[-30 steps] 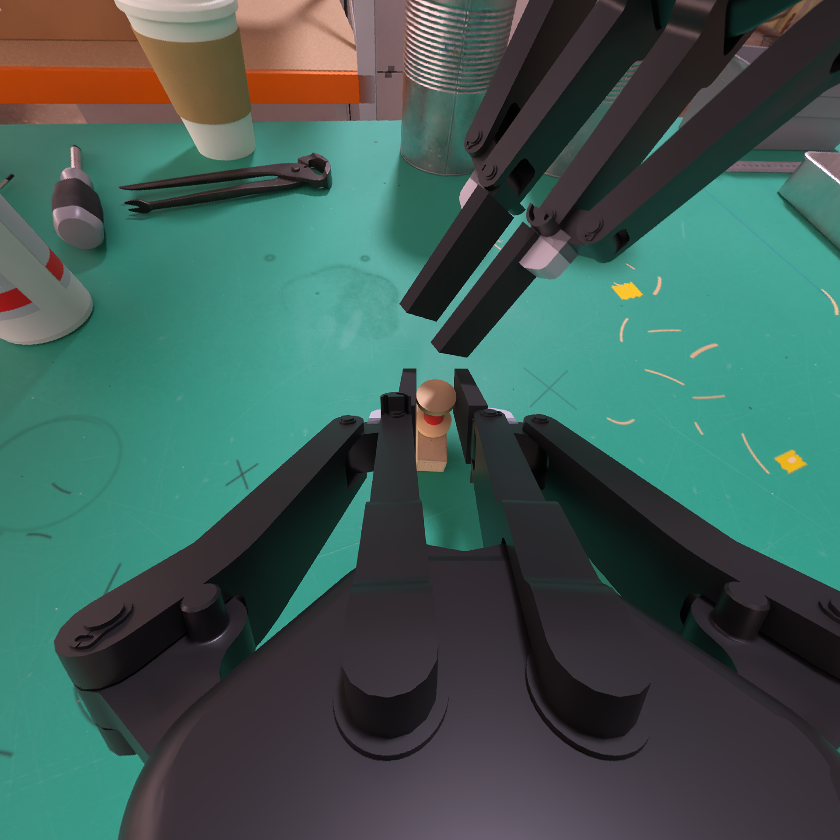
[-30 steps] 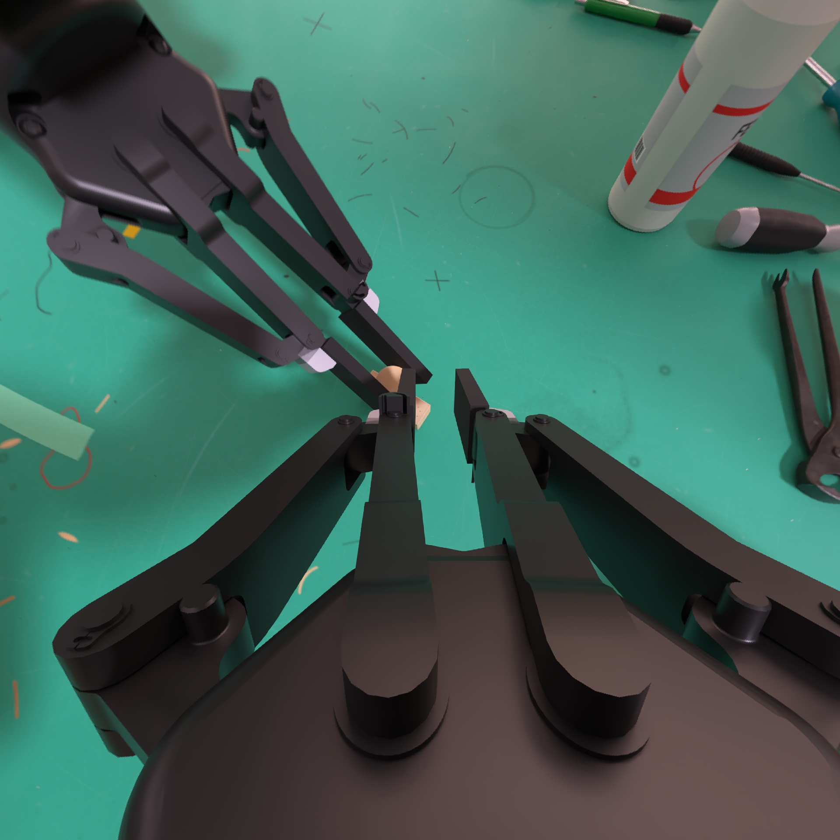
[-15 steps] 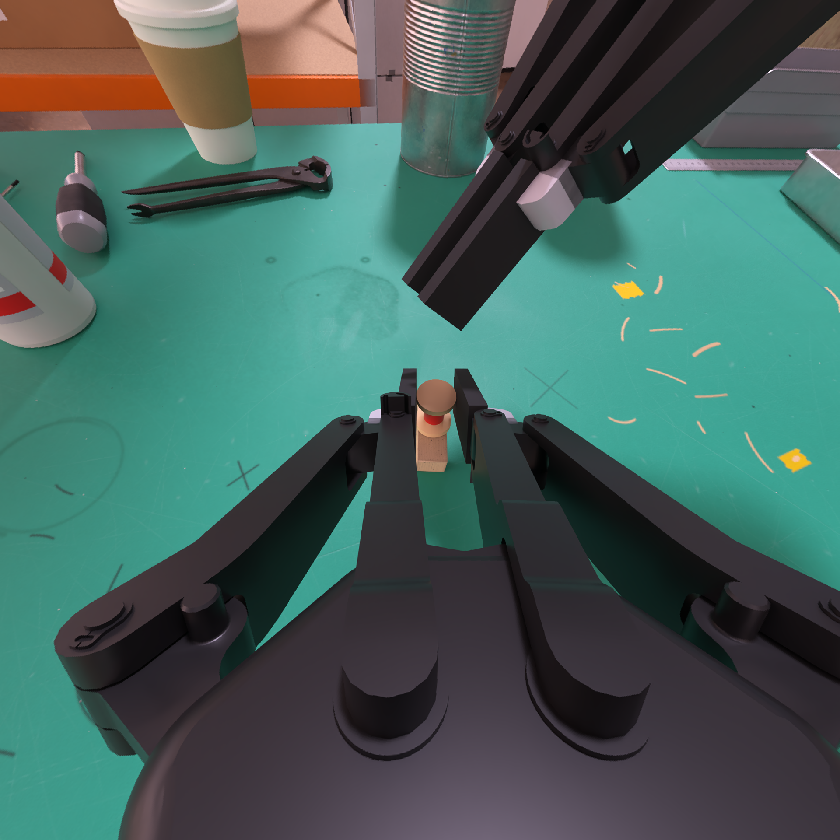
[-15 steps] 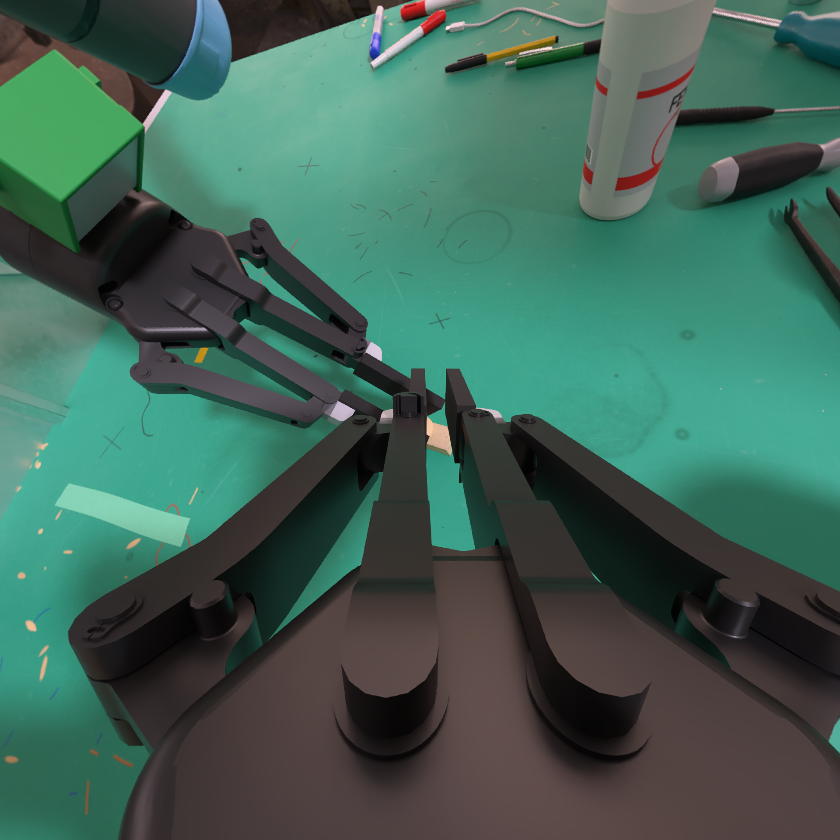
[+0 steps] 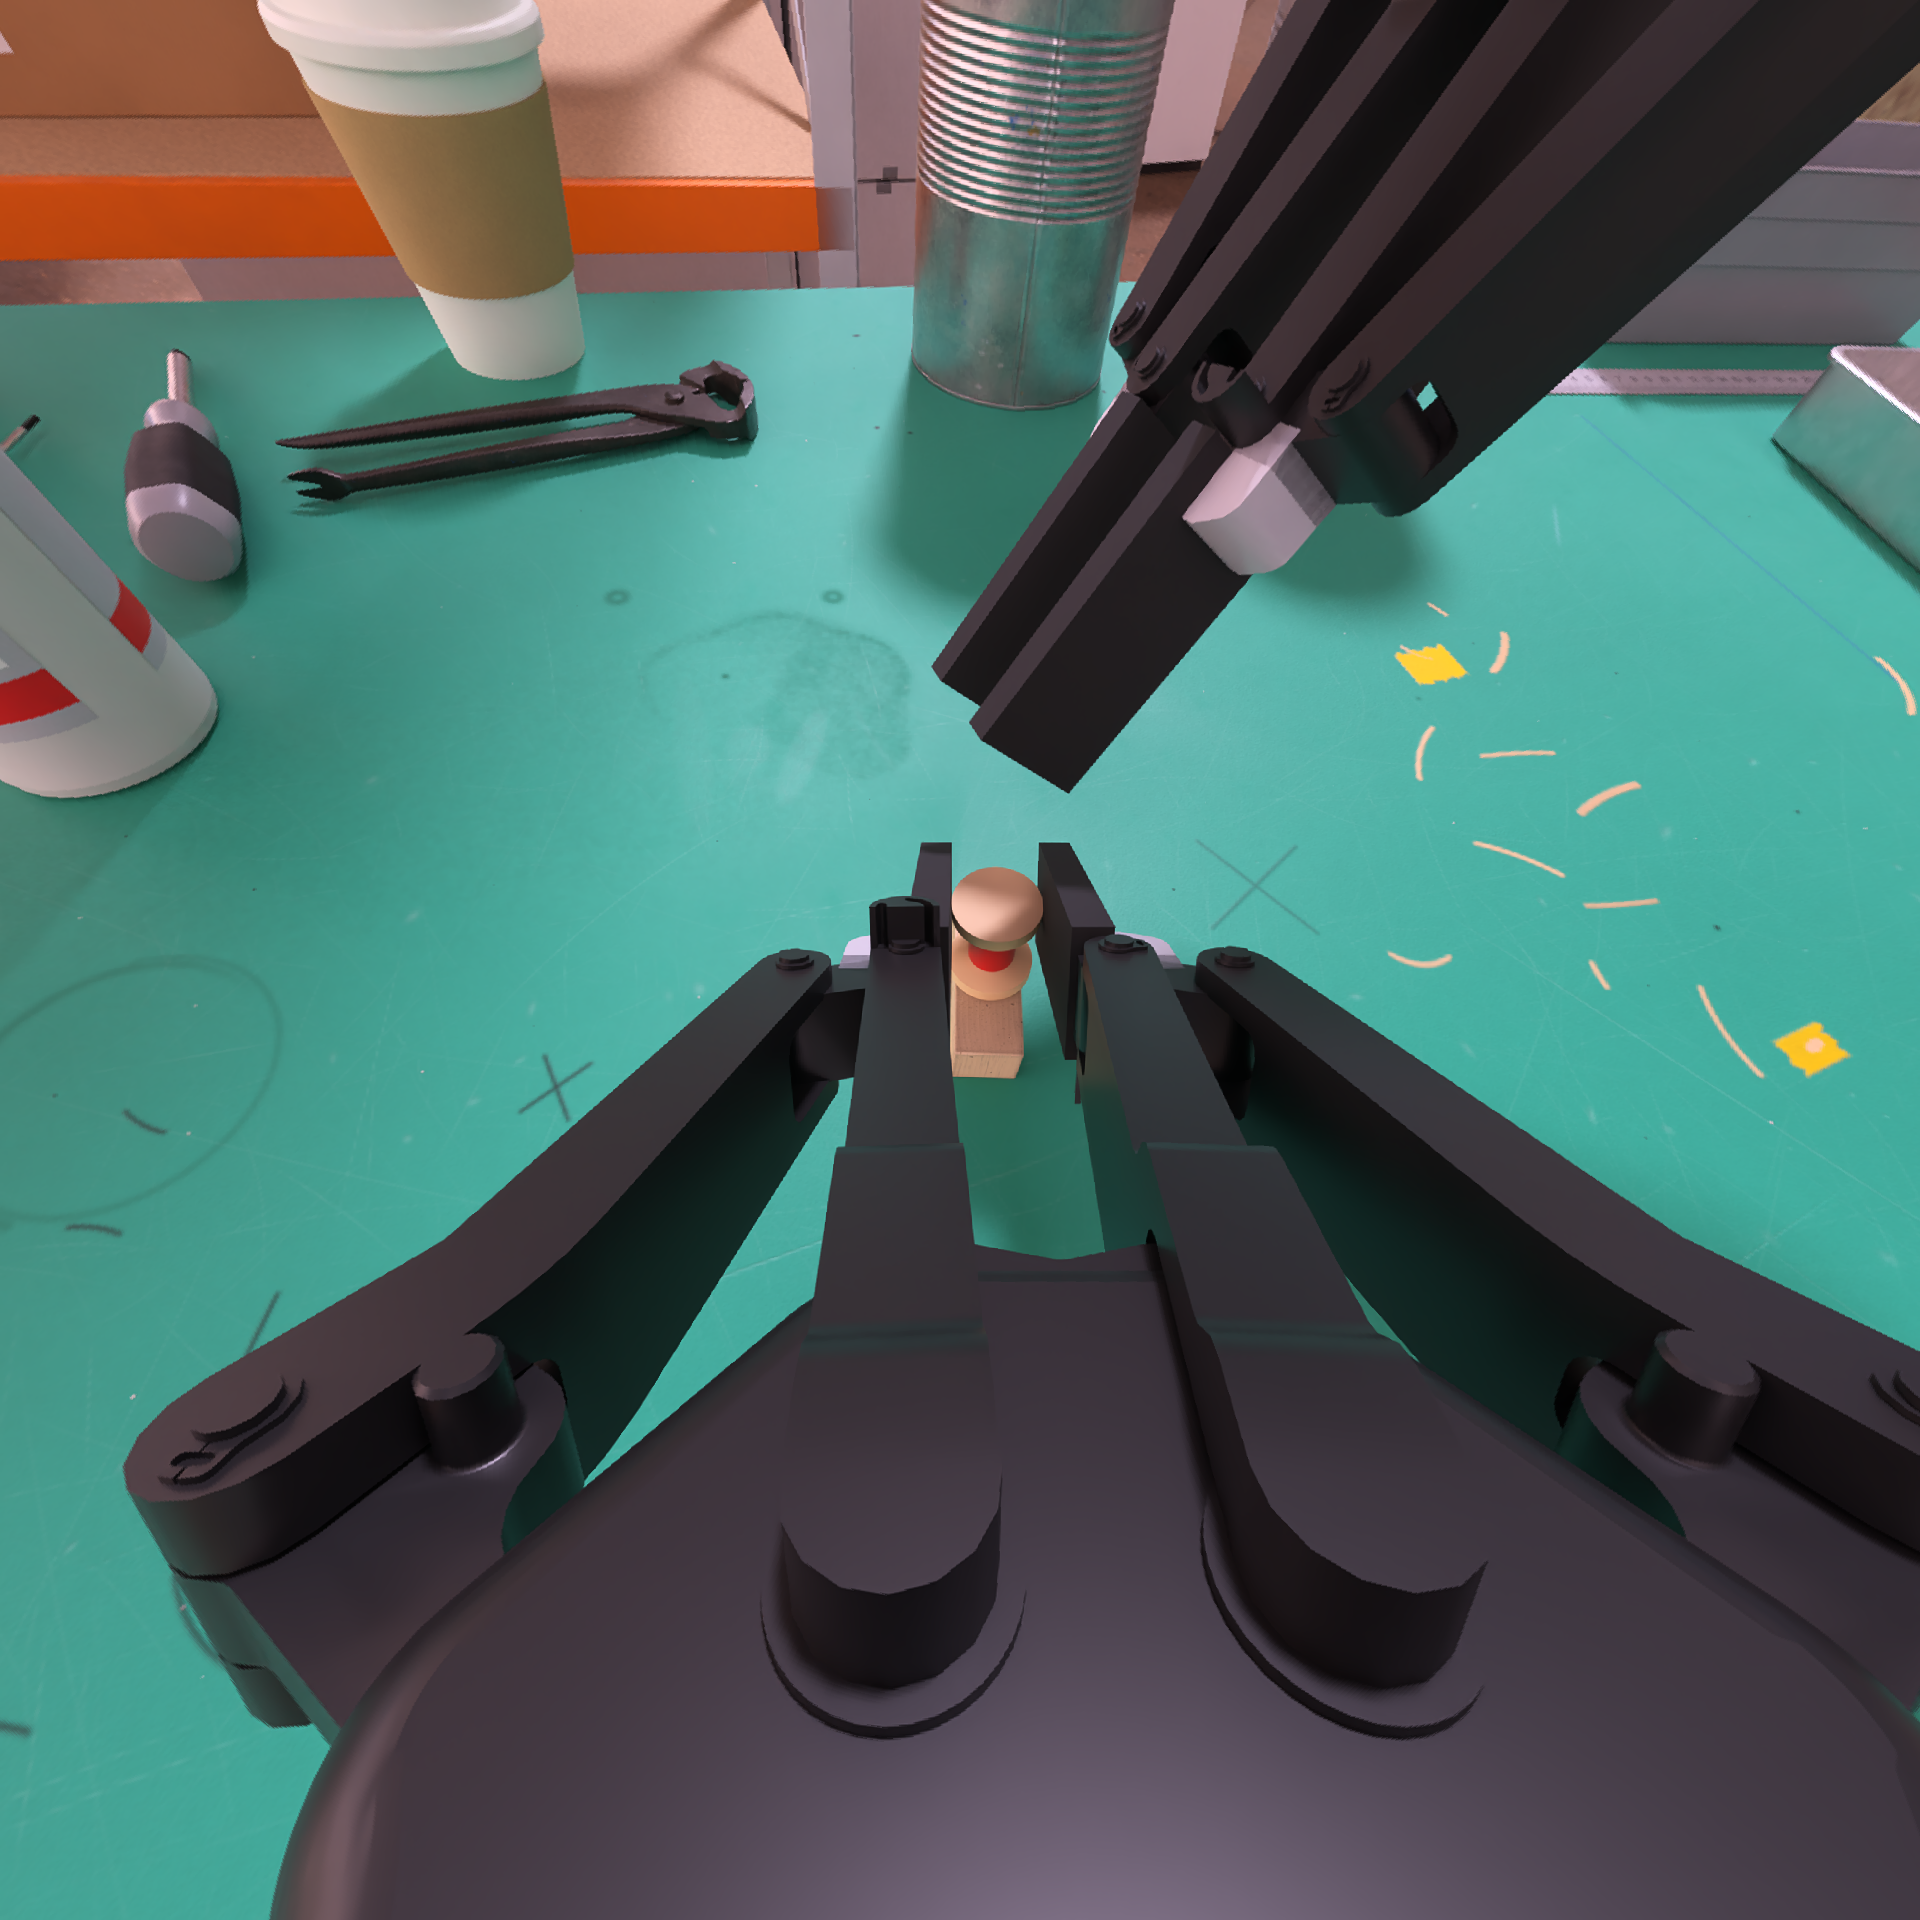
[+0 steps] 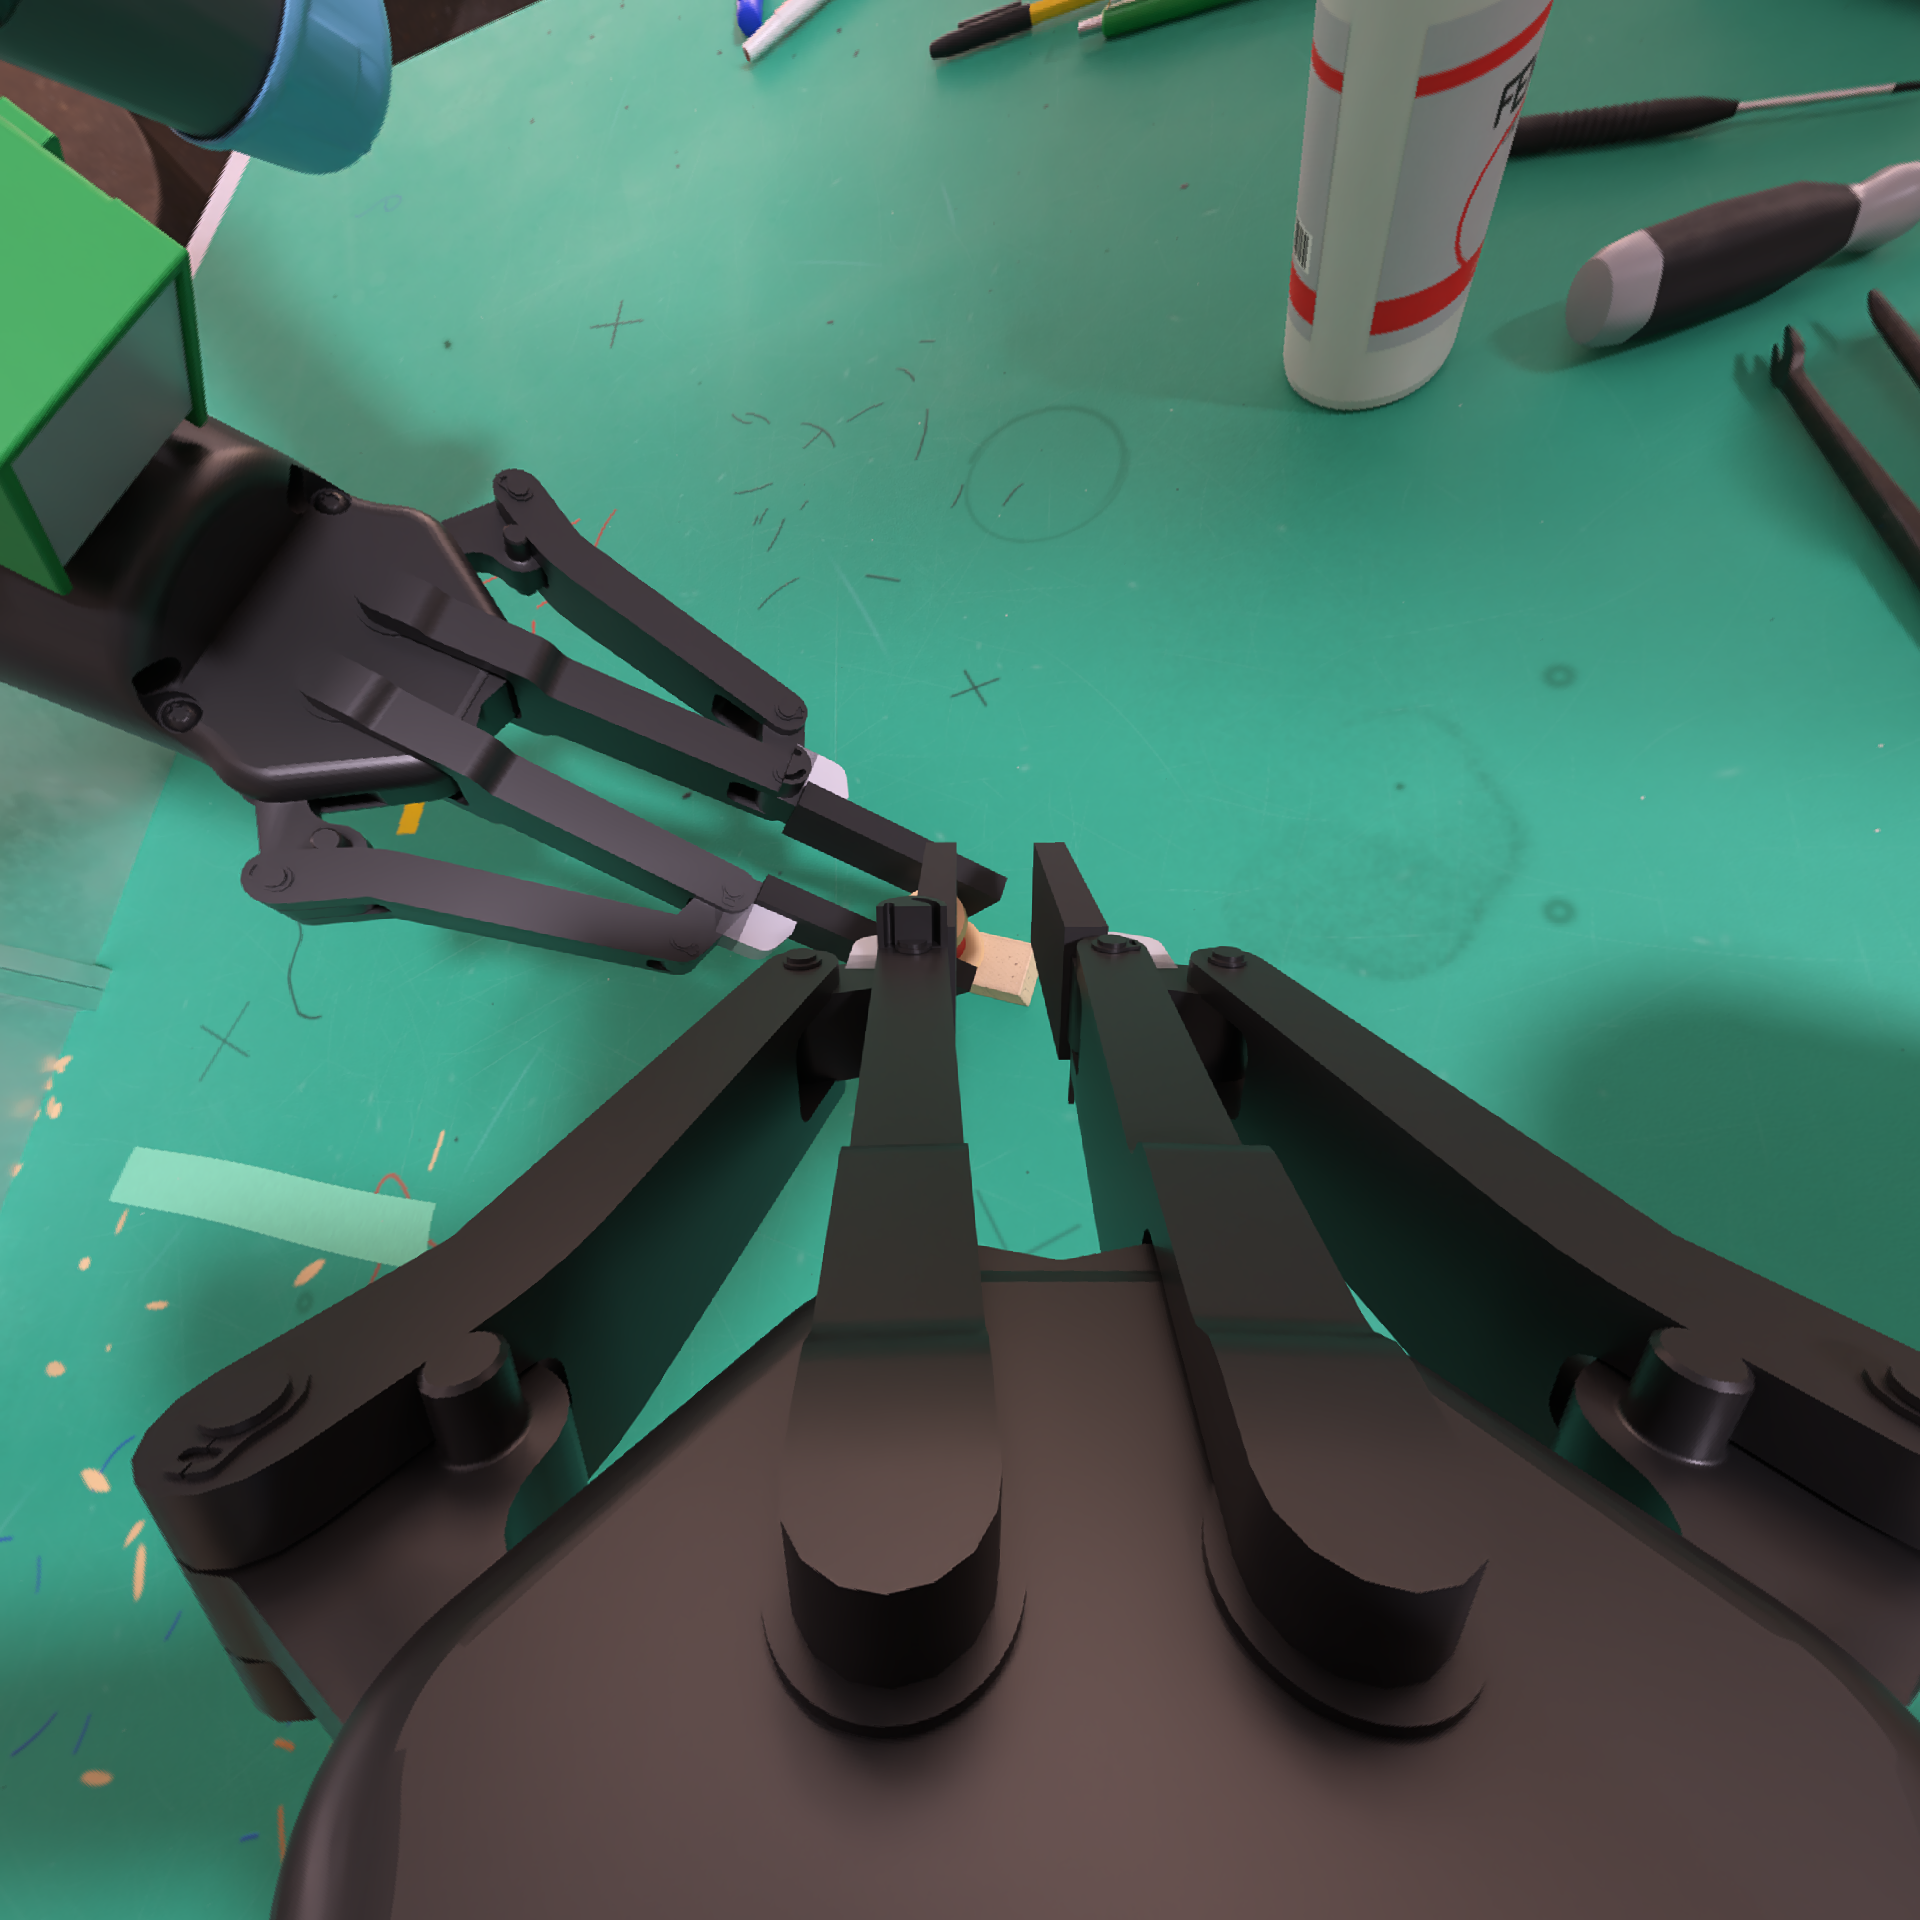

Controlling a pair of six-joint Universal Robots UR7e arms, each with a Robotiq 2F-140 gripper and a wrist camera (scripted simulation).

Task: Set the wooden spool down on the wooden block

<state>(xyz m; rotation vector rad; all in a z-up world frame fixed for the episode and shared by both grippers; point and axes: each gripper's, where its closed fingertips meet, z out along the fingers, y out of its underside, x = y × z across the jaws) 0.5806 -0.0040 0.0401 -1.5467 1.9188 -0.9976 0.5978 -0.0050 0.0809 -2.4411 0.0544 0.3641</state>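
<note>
The desk [image 5: 520, 831] has a teal surface bearing scratches and pen marks. Resting directly on it: wooden block [image 5: 985, 1034], paper cup [image 5: 457, 187], ribbed metal can [image 5: 1023, 197], black pliers [image 5: 520, 431], screwdriver [image 5: 182, 478], white red-banded bottle [image 6: 1392, 197], pens [image 6: 1039, 16].

White tube [image 6: 1392, 197], red bands: bears a barcode and part of some large dark lettering, cut off at its edge. Same tube in left wrist view [image 5: 73, 665]: no lettering showing. Ruler [image 5: 1683, 382] at mat's far edge: markings too small to read. Nothing else carries writing.
</note>
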